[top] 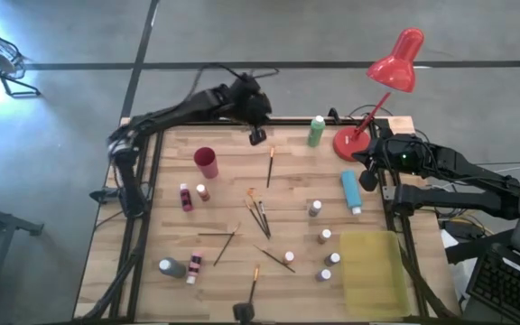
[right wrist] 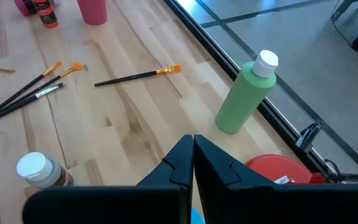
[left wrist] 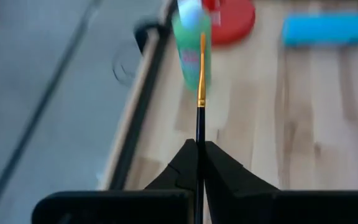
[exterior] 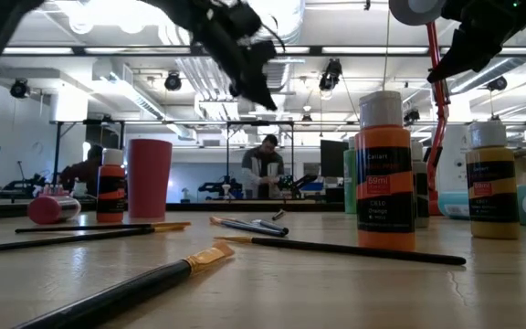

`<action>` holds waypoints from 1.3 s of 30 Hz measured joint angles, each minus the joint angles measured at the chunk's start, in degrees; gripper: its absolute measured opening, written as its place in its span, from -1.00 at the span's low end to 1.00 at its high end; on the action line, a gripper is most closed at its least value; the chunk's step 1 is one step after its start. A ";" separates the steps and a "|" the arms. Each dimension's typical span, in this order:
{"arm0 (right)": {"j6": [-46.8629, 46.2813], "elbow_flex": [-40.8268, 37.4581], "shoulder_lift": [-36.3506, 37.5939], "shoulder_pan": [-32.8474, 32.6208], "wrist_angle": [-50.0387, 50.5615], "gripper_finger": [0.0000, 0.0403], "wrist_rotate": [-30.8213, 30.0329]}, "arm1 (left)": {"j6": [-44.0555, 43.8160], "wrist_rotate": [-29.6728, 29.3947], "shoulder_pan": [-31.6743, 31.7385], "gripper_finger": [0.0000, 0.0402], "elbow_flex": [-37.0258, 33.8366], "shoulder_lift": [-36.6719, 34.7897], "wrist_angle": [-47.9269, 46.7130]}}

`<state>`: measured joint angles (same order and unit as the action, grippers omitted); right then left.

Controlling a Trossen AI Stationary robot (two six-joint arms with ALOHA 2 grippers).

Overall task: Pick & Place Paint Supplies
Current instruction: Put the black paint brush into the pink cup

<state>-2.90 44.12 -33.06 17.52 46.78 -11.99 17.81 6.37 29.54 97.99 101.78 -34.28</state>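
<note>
My left gripper (top: 257, 135) hangs above the table's far edge, shut on a thin paintbrush (left wrist: 200, 81) with a dark handle, gold ferrule and orange bristles that point toward the green bottle (top: 316, 131). That bottle stands upright on its base near the far edge. A blue bottle (top: 351, 191) lies on its side at the right. Several small paint bottles (top: 324, 236) and loose brushes (top: 260, 217) are spread over the wooden table (top: 228, 203). My right gripper (right wrist: 193, 144) waits shut at the table's right edge and holds nothing. My left gripper pinches the brush's dark handle (left wrist: 199, 134) between its two fingers. The brush lies along the fingers, and its bristle end (left wrist: 202, 46) sticks out well past the fingertips. The fingers slant downward from the far left. The brush is lifted clear of the table.
A red desk lamp (top: 395, 63) stands with its base (top: 348, 143) at the far right, close beside the green bottle. A red cup (top: 206, 162) stands at the far left. A flat yellow tray (top: 373, 271) lies at the near right. Another brush (top: 270, 167) lies just below my left gripper.
</note>
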 joint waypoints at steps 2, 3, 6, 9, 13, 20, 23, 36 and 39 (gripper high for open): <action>0.05 0.00 0.00 0.00 0.00 -0.96 0.00 | -0.58 0.16 -0.02 -0.95 -1.17 -3.66 1.78; 0.05 0.00 0.03 0.02 0.01 -0.96 0.00 | -1.07 0.21 -0.06 -0.95 -1.97 -5.65 2.45; 0.05 0.00 0.04 0.02 0.00 -0.96 0.00 | -1.41 0.47 -0.27 -0.95 -5.15 -11.34 4.39; -0.03 0.00 0.04 0.00 0.00 -0.96 0.00 | -1.78 0.59 -0.50 -0.95 -9.14 -17.25 5.98; -0.04 0.00 0.04 0.00 0.00 -0.96 0.00 | -3.55 0.61 -0.55 -0.95 -16.86 -25.81 11.26; 0.05 0.00 0.04 0.00 0.00 -0.96 -0.02 | -7.14 0.52 -0.55 -0.95 -33.97 -39.45 25.99; -0.01 0.00 0.04 0.02 0.00 -0.96 -0.01 | -8.84 0.11 -0.55 -0.95 -40.62 -43.85 32.20; -0.02 0.00 0.04 0.01 0.00 -0.96 0.00 | -15.18 -2.41 -0.55 -0.95 -64.62 -56.72 50.90; 0.01 0.00 0.04 0.00 -0.02 -0.96 0.00 | -16.94 -4.10 -0.55 -0.95 -70.58 -59.05 55.80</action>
<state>-2.90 44.12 -33.01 17.52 46.76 -11.99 0.87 2.27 28.99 27.41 42.73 21.52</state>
